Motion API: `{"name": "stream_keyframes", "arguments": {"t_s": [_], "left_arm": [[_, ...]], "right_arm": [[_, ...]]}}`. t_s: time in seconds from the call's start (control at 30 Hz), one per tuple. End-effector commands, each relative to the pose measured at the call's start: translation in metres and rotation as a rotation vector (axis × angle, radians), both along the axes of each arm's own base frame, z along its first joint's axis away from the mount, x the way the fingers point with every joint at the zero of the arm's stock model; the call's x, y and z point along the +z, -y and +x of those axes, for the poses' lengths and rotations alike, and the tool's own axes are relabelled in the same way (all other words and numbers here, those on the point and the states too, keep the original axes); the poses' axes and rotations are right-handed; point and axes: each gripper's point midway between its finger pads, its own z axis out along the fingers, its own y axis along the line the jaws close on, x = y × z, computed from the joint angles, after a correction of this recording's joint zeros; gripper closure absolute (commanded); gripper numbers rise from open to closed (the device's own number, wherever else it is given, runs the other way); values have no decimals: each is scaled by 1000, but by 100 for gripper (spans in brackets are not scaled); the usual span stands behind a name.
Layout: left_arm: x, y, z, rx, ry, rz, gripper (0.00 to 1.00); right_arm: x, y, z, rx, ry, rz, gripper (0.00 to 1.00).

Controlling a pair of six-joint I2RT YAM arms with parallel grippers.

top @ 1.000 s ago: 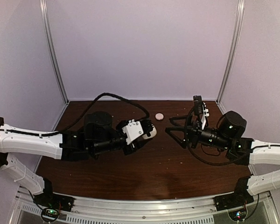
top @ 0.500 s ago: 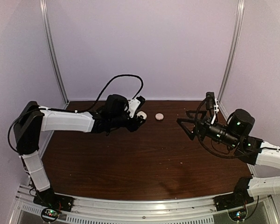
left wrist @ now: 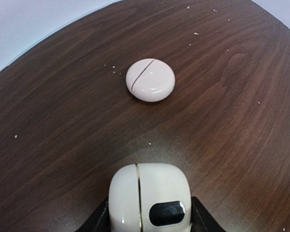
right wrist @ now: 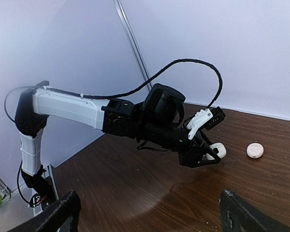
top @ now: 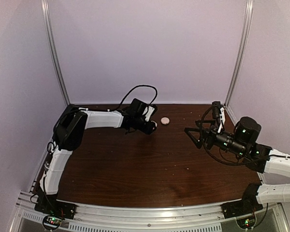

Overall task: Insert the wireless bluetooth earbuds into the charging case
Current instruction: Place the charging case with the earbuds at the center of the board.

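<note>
left tool (left wrist: 150,222): clenched on charging case (left wrist: 150,198) flanks, lid seam shut, at surface (top: 135,169) 12 o'clock, seemingly lowering it to set it down | pink disc (top: 165,120): apart, case's 3 o'clock from above | right tool (top: 192,137): released, empty, 3 o'clock, likely standby | earbuds: unseen

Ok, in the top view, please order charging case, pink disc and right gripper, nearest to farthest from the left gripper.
1. charging case, held in its jaws.
2. pink disc, just to the right.
3. right gripper, far to the right.
</note>
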Motion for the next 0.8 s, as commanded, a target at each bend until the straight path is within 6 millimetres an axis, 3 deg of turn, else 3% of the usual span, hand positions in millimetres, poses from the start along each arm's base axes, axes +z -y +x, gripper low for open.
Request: {"name": "stream_keyframes", "arguments": {"t_s": [0.0, 0.23, 0.33, 0.43, 0.57, 0.7, 0.77], "left_arm": [[-14, -2, 23, 32, -47, -4, 78], [-28, -6, 47, 82, -78, -14, 76], [-33, -9, 55, 100, -80, -14, 71], [-34, -11, 61, 110, -78, -11, 55], [-25, -11, 64, 112, -58, -3, 26], [8, -14, 68, 112, -3, -10, 4], [35, -14, 68, 108, 28, -31, 2]], "right_arm": [[-6, 5, 3, -24, -4, -5, 0], [-12, 5, 5, -27, -13, -15, 0], [-13, 5, 7, -30, -15, -21, 0], [-15, 5, 10, -39, -26, -26, 0], [-19, 5, 15, -48, -51, -33, 0], [-20, 8, 25, -68, -82, -35, 0], [-21, 12, 34, -100, -108, -36, 0]]}}
